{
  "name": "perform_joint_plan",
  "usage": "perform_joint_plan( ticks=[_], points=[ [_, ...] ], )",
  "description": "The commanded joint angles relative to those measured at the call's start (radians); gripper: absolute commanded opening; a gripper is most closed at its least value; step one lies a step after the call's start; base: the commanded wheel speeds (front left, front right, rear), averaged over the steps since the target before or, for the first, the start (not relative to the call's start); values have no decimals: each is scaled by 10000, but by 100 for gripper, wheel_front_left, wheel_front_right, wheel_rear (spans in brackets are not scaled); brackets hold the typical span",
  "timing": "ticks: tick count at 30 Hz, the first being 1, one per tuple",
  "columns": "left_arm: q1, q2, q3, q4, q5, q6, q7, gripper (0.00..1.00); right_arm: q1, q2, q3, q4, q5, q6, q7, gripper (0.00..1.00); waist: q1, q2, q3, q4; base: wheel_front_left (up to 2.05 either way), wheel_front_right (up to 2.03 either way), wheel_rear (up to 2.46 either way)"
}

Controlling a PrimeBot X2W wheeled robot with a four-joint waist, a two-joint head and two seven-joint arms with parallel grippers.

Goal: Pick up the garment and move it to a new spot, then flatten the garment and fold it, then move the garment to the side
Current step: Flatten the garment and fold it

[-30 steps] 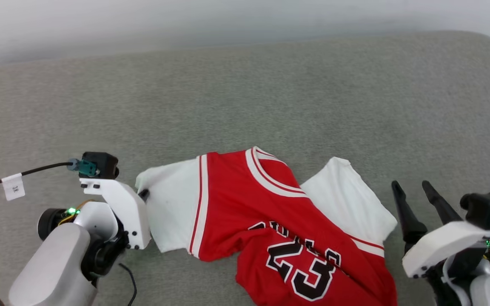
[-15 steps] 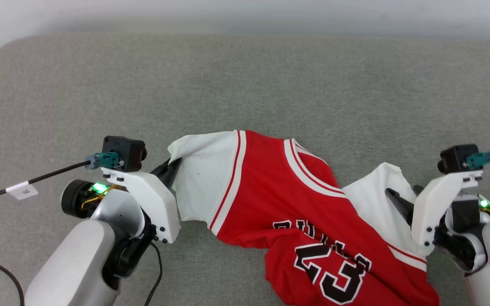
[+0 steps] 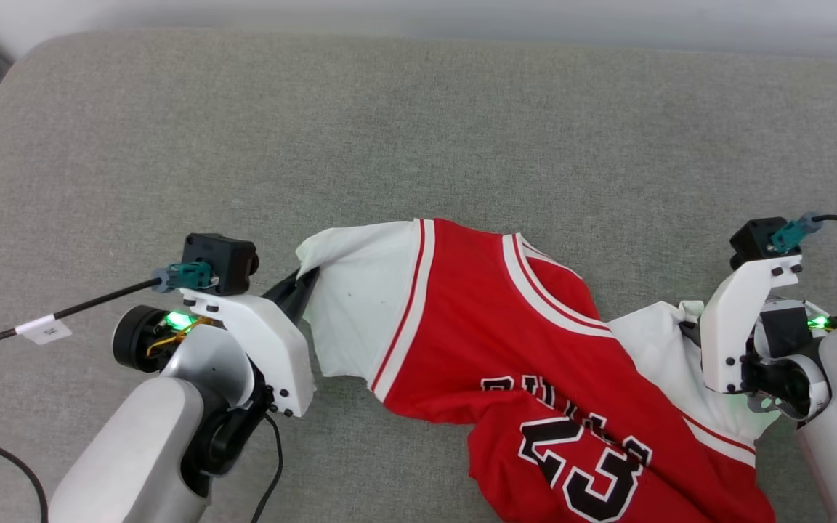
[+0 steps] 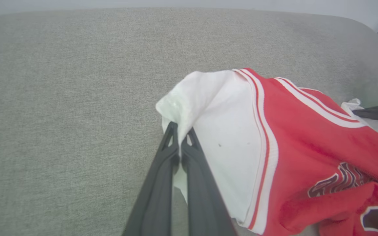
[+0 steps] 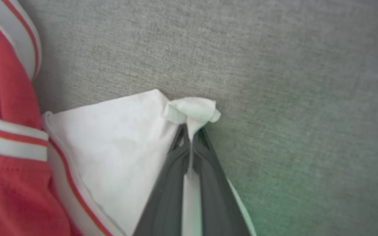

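Jaws on both arms are clamping cloth: the left gripper (image 4: 179, 131) is pinching the edge of 1 white sleeve, and the right gripper (image 5: 190, 131) is pinching the bunched corner of the other. Between them the garment (image 3: 491, 319) is lying rumpled on the grey cushion (image 3: 418, 123), its 23 facing up, its lower part creasing.

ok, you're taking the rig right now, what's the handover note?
Left gripper: shut on the garment, pinching its left white sleeve.
Right gripper: shut on the corner of the right white sleeve.
Garment: front up, rumpled, on the grey cushion, "23" nearest the robot.
Done: both sleeves gripped.
Left: lift and move it, flatten, fold, set aside.
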Motion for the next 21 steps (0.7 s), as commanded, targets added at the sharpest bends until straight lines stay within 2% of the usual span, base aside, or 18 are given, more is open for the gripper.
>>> perform_joint_plan(
  ticks=[1, 8, 15, 21],
  points=[
    [4, 43, 107, 64, -64, 44, -124, 0, 639, 184, 538, 541, 80, 1, 200, 0, 1, 0, -158, -58, 0, 0, 0],
    [-325, 285, 523, 411, -174, 144, -298, 0, -370, -362, 358, -156, -174, -3, -981, 0, 1, 0, -974, -323, 0, 0, 0],
    [-1304, 385, 1032, 1377, -350, 141, -383, 0, -1118, -224, -375, 57, -823, -3, -1945, 0, 1, 0, -1777, -626, 0, 0, 0],
    [-2854, 238, 1261, 2741, -333, -17, -519, 0, -2394, -52, -849, 564, -1323, -3, -2586, 0, 1, 0, -1803, -832, 0, 0, 0]
  ],
)
